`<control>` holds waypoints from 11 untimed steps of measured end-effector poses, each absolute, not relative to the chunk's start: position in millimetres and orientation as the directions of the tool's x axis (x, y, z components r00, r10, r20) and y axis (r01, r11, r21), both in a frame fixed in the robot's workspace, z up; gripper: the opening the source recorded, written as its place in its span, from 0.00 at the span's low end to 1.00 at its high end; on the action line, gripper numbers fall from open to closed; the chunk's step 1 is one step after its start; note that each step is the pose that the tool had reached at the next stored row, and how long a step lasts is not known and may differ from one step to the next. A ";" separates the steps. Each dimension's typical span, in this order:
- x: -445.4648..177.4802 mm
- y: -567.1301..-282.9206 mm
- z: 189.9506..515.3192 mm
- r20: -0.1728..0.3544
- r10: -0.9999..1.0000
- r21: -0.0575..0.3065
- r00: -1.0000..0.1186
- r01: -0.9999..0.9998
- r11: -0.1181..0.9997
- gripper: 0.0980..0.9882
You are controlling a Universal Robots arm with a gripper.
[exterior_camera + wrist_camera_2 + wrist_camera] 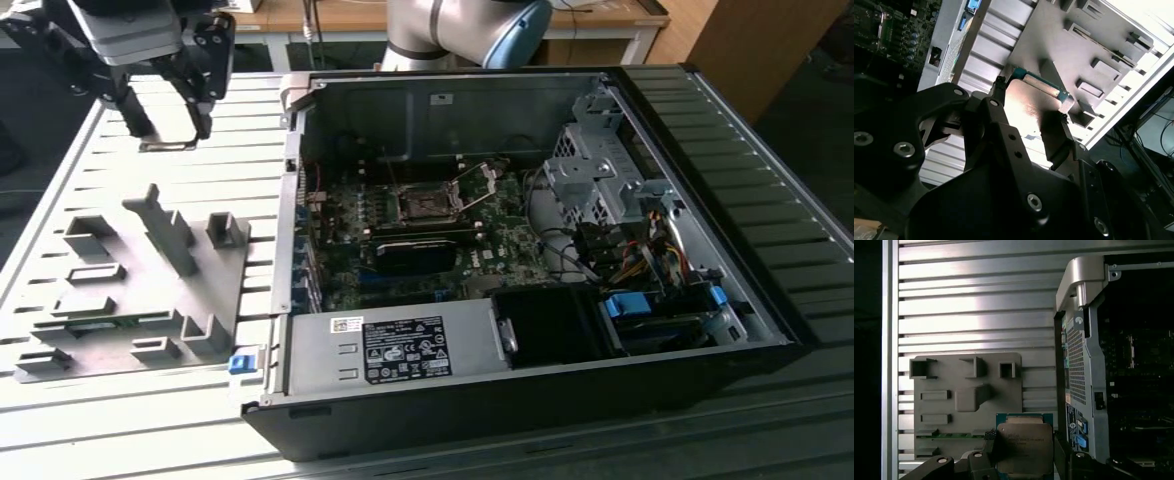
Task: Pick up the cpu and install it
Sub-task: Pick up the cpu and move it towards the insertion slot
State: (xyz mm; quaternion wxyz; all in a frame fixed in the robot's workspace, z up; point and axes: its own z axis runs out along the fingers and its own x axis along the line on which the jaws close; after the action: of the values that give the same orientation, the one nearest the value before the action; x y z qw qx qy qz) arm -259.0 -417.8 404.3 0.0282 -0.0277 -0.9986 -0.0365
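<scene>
I see my gripper [170,136] squeezing the cpu [1024,447] by two sides, so the chip sits flat between its fingers. Below the gripper lies the grey fixture plate [147,270] with its blocks. Farther off to one side is the open computer case [441,110], with the dark socket [427,205] inside.

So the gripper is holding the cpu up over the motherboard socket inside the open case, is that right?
Not quite. The gripper does hold the cpu, but not over the socket. The exterior view shows it outside the open case, above the slatted table on the exterior view's left. The socket lies apart from it, inside the case.
</scene>
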 end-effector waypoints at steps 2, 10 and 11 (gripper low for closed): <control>-255.3 -417.6 404.3 0.058 0.053 0.071 -0.997 0.057 0.996 0.49; -227.8 -417.0 403.9 0.058 0.053 0.072 -0.997 0.057 0.996 0.49; -223.4 -416.8 403.6 0.058 0.053 0.072 -0.997 0.057 0.996 0.49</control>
State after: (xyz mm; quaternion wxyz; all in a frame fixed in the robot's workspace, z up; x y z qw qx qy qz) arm -223.4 -416.8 403.6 0.0282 -0.0277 -0.9985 -0.0368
